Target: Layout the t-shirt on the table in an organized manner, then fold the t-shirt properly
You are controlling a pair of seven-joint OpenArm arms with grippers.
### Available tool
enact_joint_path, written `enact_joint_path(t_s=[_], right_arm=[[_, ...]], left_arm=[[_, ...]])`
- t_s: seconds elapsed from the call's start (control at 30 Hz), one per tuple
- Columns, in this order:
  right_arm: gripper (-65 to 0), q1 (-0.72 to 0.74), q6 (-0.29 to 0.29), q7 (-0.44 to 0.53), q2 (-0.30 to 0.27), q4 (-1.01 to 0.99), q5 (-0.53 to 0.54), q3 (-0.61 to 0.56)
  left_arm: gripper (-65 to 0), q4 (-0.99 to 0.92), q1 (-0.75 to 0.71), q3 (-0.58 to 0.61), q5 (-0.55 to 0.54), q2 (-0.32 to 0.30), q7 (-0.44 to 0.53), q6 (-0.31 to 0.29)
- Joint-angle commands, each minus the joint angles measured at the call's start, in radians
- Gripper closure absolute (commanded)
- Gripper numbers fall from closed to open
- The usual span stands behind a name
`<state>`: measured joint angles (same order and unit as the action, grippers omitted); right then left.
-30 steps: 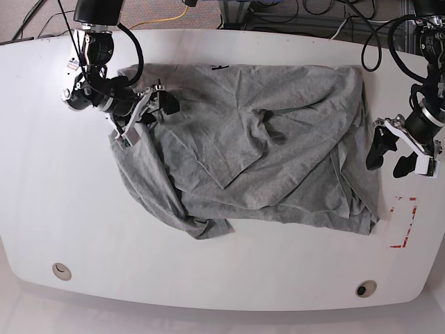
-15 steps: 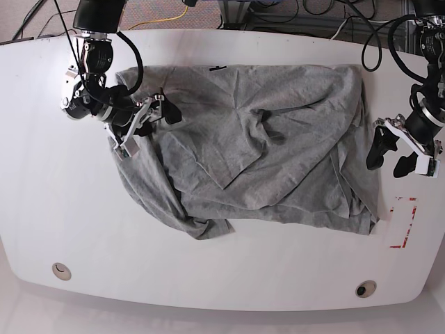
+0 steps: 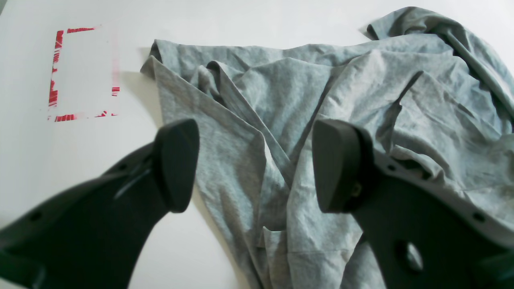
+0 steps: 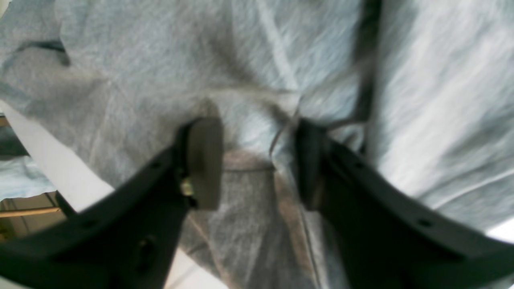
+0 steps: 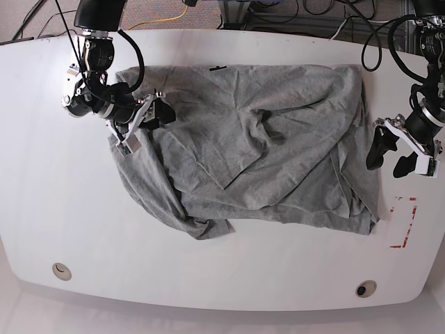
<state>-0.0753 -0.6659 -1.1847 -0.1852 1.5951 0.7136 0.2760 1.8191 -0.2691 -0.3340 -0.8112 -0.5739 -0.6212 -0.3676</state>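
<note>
T-shirt [image 5: 257,153]: grey, crumpled on table [image 5: 222,278], not yet flattened. Right gripper [image 4: 257,160] straddles a fabric ridge (grip unclear, blurred). Left gripper [image 3: 253,164] hovers agape, empty, positioned beside the hem.

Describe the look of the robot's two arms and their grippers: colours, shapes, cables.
Both arms are black, built of rounded cylindrical joints with black cables looping along them. The right gripper and the left gripper sit on white-and-grey brackets. Their fingers are matte black, curved like horns, widening into flat rounded pads, with small screw holes along them. On the right gripper, one pad looks grey-brown beside a brass-coloured screw.
</note>
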Motion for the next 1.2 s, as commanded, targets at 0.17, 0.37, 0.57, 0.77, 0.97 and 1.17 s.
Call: enact_joint_path(t_s=[0.17, 0.37, 0.57, 0.77, 0.97, 1.17], right_arm=[[-18.1, 0.002, -0.008, 0.012, -0.001, 0.017, 0.024, 0.002], [-0.8, 0.002, -0.008, 0.012, 0.000, 0.018, 0.025, 0.002], [0.0, 0.001, -0.008, 0.012, 0.000, 0.070, 0.025, 0.002], [0.0, -0.001, -0.008, -0.004, -0.001, 0.192, 0.025, 0.002], [0.0, 0.004, -0.008, -0.050, -0.001, 0.293, 0.025, 0.002], [0.0, -0.001, -0.012, -0.051, -0.001, 0.367, 0.025, 0.002]], left_arm=[[-41.5, 0.014, 0.009, -0.012, -0.012, -0.019, 0.024, -0.003], [-41.7, 0.014, 0.006, -0.014, -0.018, -0.019, 0.024, -0.003], [-41.9, 0.012, -0.017, -0.057, -0.049, -0.019, 0.022, -0.026], [-41.9, -0.063, -0.037, -0.139, -0.179, -0.022, 0.021, -0.130], [-41.9, -0.207, -0.020, -0.141, -0.257, -0.024, -0.072, -0.202], [-41.9, -0.304, -0.019, -0.130, -0.254, -0.019, -0.124, -0.305]])
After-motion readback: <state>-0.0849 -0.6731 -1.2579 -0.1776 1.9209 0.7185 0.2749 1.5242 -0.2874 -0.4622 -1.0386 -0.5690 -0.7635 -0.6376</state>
